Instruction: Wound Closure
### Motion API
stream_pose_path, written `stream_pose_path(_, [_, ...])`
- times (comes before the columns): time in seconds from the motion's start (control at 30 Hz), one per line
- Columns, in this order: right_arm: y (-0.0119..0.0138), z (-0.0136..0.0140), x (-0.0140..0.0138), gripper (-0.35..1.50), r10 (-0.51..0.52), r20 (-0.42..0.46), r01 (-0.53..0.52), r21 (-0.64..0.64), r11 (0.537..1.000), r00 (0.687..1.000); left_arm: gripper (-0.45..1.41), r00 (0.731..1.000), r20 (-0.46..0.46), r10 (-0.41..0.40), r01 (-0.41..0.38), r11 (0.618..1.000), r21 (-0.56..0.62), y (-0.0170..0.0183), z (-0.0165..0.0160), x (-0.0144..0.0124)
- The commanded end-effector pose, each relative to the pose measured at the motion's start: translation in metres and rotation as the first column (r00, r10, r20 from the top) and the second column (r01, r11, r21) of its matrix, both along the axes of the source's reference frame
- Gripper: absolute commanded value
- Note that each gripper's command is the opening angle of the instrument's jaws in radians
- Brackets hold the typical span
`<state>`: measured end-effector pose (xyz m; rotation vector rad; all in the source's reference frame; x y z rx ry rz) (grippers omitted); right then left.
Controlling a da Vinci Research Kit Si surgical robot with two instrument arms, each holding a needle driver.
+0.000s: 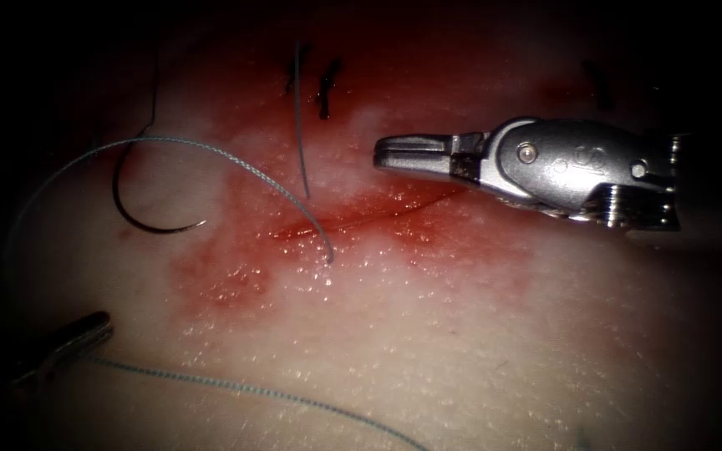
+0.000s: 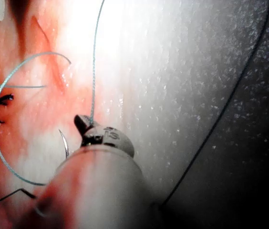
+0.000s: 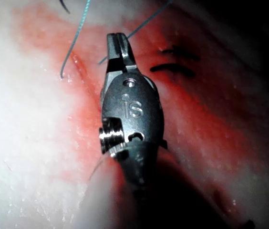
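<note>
The curved needle (image 1: pixel 148 227) lies loose on the tissue (image 1: pixel 461 334), left of the cut (image 1: pixel 378 217), with neither tool holding it. Pale thread (image 1: pixel 211 150) arcs from the left and enters the tissue at the cut's left end. My left tool (image 1: pixel 98 327) sits low at the left, jaws shut on the thread (image 2: pixel 94 71) at their tip (image 2: pixel 83 123). My right tool (image 1: pixel 388 154) hovers just above the cut, jaws shut with nothing in them, as the right wrist view (image 3: pixel 118 44) confirms. A length of thread runs down from the back and enters the tissue just behind the cut.
Dark earlier stitches (image 1: pixel 326 92) cross the tissue behind the cut. Red fluid (image 1: pixel 236 267) stains the tissue around and left of the cut. A further length of thread (image 1: pixel 252 388) trails along the front of the tissue.
</note>
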<state>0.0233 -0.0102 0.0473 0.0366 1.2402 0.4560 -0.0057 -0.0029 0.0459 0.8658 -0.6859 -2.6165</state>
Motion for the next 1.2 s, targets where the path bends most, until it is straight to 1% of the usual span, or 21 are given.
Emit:
stream_pose_path(0.03, [0.0003, 0.0013, 0.0015, -0.35, -0.006, -0.002, 0.006, -0.005, 1.0, 1.0, -0.45, 1.0, 0.005, 0.001, -0.001, 1.0, 0.002, 0.0, 0.0008, -0.0006])
stream_pose_path(0.1, [0.0005, 0.0039, 0.0031, -0.35, -0.033, -0.005, 0.033, -0.023, 0.999, 0.999, -0.45, 0.999, 0.037, 0.02, -0.021, 1.0, 0.009, 0.0003, 0.001, -0.0013])
stream_pose_path(0.13, [0.0005, 0.0039, 0.0031, -0.35, -0.033, -0.005, 0.033, -0.023, 0.999, 0.999, -0.45, 0.999, 0.037, 0.02, -0.021, 1.0, 0.009, 0.0003, 0.001, -0.0013])
stream_pose_path(0.23, [0.0002, 0.0062, 0.0045, -0.35, -0.045, -0.034, 0.044, -0.011, 0.999, 0.998, -0.45, 0.998, 0.056, 0.037, -0.038, 0.999, 0.017, 0.0005, 0.0011, -0.0019])
stream_pose_path(0.3, [-0.0007, 0.0081, 0.0063, -0.35, -0.068, -0.062, 0.068, 0.003, 0.998, 0.996, -0.45, 0.996, 0.078, 0.051, -0.053, 0.998, 0.024, 0.0009, 0.0013, -0.0025])
stream_pose_path(0.4, [-0.0019, 0.0092, 0.0078, -0.35, -0.078, -0.114, 0.083, 0.033, 0.996, 0.99, -0.45, 0.993, 0.106, 0.059, -0.063, 0.997, 0.038, 0.0015, 0.0018, -0.0031])
stream_pose_path(0.43, [-0.0019, 0.0092, 0.0078, -0.35, -0.078, -0.114, 0.083, 0.033, 0.996, 0.99, -0.45, 0.993, 0.106, 0.059, -0.063, 0.997, 0.038, 0.0015, 0.0018, -0.0031])
stream_pose_path(0.47, [-0.0026, 0.0097, 0.0087, -0.35, -0.09, -0.141, 0.097, 0.041, 0.994, 0.986, -0.45, 0.99, 0.127, 0.059, -0.067, 0.996, 0.056, 0.002, 0.0022, -0.0034])
stream_pose_path(0.53, [-0.003, 0.0101, 0.0092, -0.35, -0.083, -0.175, 0.094, 0.059, 0.994, 0.981, -0.45, 0.987, 0.151, 0.055, -0.067, 0.995, 0.075, 0.0025, 0.0027, -0.0036])
stream_pose_path(0.6, [-0.0032, 0.0099, 0.0095, -0.35, -0.04, -0.244, 0.061, 0.076, 0.995, 0.969, -0.45, 0.978, 0.202, 0.059, -0.081, 0.991, 0.103, 0.0032, 0.0036, -0.0039])
stream_pose_path(0.67, [-0.003, 0.0096, 0.0096, -0.35, -0.024, -0.268, 0.045, 0.073, 0.996, 0.963, -0.45, 0.969, 0.239, 0.059, -0.091, 0.988, 0.125, 0.0037, 0.0043, -0.0041])
stream_pose_path(0.7, [-0.0026, 0.0089, 0.0096, -0.35, -0.002, -0.289, 0.024, 0.075, 0.997, 0.957, -0.45, 0.962, 0.265, 0.065, -0.105, 0.984, 0.142, 0.0041, 0.0054, -0.0044])
stream_pose_path(0.77, [-0.0025, 0.0086, 0.0096, -0.35, 0.005, -0.292, 0.018, 0.078, 0.997, 0.956, -0.45, 0.96, 0.271, 0.066, -0.111, 0.982, 0.154, 0.0043, 0.0058, -0.0046])
stream_pose_path(0.8, [-0.0023, 0.0078, 0.0098, -0.35, 0.01, -0.313, 0.017, 0.082, 0.997, 0.95, -0.45, 0.953, 0.293, 0.077, -0.13, 0.977, 0.167, 0.0046, 0.0068, -0.0051])
stream_pose_path(0.83, [-0.0023, 0.0078, 0.0098, -0.35, 0.01, -0.313, 0.017, 0.082, 0.997, 0.95, -0.45, 0.953, 0.293, 0.077, -0.13, 0.977, 0.167, 0.0046, 0.0068, -0.0051])
stream_pose_path(0.9, [-0.0023, 0.0071, 0.01, -0.35, 0.012, -0.329, 0.018, 0.085, 0.996, 0.944, -0.45, 0.943, 0.321, 0.081, -0.146, 0.972, 0.183, 0.0049, 0.0075, -0.0056])
stream_pose_path(1.03, [-0.0022, 0.0053, 0.0108, -0.35, 0.006, -0.371, 0.032, 0.097, 0.995, 0.929, -0.45, 0.91, 0.396, 0.119, -0.221, 0.949, 0.224, 0.0052, 0.009, -0.0078])
stream_pose_path(1.07, [-0.0022, 0.0053, 0.0108, -0.35, 0.006, -0.371, 0.032, 0.097, 0.995, 0.929, -0.45, 0.91, 0.396, 0.119, -0.221, 0.949, 0.224, 0.0052, 0.009, -0.0078])
stream_pose_path(1.1, [-0.0022, 0.0047, 0.0112, -0.35, 0.006, -0.383, 0.036, 0.102, 0.994, 0.924, -0.45, 0.894, 0.43, 0.127, -0.248, 0.939, 0.239, 0.0053, 0.0094, -0.0088])
stream_pose_path(1.17, [-0.0021, 0.0045, 0.0113, -0.35, 0.005, -0.388, 0.041, 0.11, 0.993, 0.922, -0.45, 0.888, 0.443, 0.126, -0.257, 0.933, 0.25, 0.0053, 0.0096, -0.0092])
stream_pose_path(1.2, [-0.002, 0.0041, 0.0116, -0.35, -0.002, -0.392, 0.046, 0.103, 0.994, 0.92, -0.45, 0.874, 0.465, 0.137, -0.285, 0.921, 0.265, 0.0053, 0.0098, -0.0099])
